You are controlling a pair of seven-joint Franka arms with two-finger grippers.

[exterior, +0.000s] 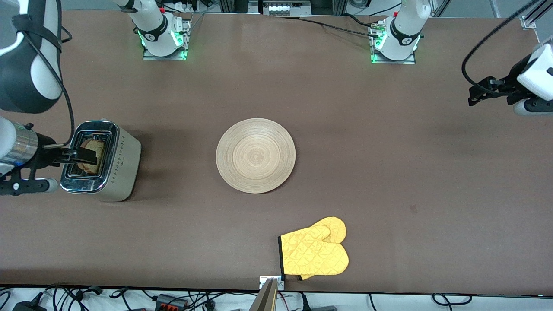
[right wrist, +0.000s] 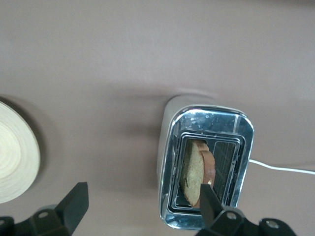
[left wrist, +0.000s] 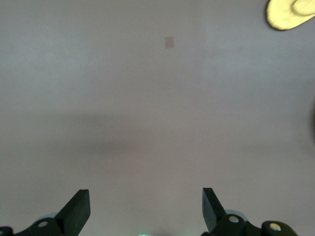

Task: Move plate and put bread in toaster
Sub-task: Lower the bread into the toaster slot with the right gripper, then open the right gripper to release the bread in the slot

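The bread (right wrist: 196,169) sat in one slot of the toaster (exterior: 123,162), leaning and with its upper part proud of the chrome top; the toaster stood near the table edge at the right arm's end. The right gripper (exterior: 77,155) hovered over that slot, its fingers (right wrist: 73,206) spread apart and holding nothing. Doing this step well probably meant lifting straight up, so that a fingertip would not snag the crust and drag the slice out. The plate (exterior: 255,155) lay bare at mid-table. The yellow oven mitt (exterior: 315,252) lay by the edge nearest the front camera. The left gripper (left wrist: 146,209), fingers apart and empty, waited over bare table at the left arm's end.
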